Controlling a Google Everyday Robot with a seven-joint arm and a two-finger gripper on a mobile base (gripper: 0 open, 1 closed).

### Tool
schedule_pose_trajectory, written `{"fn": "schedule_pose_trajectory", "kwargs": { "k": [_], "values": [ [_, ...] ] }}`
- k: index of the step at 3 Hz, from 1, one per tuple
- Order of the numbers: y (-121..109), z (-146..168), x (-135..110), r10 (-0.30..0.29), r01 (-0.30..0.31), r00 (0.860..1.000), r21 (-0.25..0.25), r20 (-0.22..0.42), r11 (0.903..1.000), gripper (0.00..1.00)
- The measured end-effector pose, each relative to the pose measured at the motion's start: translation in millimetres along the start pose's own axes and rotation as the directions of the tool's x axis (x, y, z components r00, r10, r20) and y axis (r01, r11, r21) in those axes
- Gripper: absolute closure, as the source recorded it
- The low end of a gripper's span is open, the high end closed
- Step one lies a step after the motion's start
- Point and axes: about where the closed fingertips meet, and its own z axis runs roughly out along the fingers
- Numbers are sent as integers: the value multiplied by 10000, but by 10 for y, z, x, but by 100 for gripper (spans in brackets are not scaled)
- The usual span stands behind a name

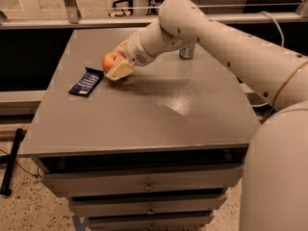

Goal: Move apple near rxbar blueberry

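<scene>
The red-orange apple [110, 60] sits between the fingers of my gripper [116, 65] at the left part of the grey table [159, 109], low over or on the surface; I cannot tell if it touches. One tan finger pad [120, 70] shows in front of the apple; the other is hidden behind it. The gripper is opening around the apple. The rxbar blueberry [86, 82], a flat navy wrapper with white lettering, lies on the table just left of and in front of the apple, a short gap away.
A silver-blue drink can [186, 51] stands at the back of the table, partly hidden behind my arm. The white arm crosses from the right over the table's back half. Drawers run below the table's front edge.
</scene>
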Motion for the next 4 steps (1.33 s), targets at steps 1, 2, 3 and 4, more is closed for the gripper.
{"fn": "schedule_pose_trajectory", "kwargs": {
  "k": [1,2,3,4],
  "values": [
    [9,-6,9,-95,93,9998,-113,-161,9999,0],
    [18,-58,32,-51,50,9999,-101,-146,9999,0],
    [48,-318,152,345,-352,9990,217,286,9991,0],
    [144,-832,315,858,-964,9891,855,1198,9917,0]
  ]
}}
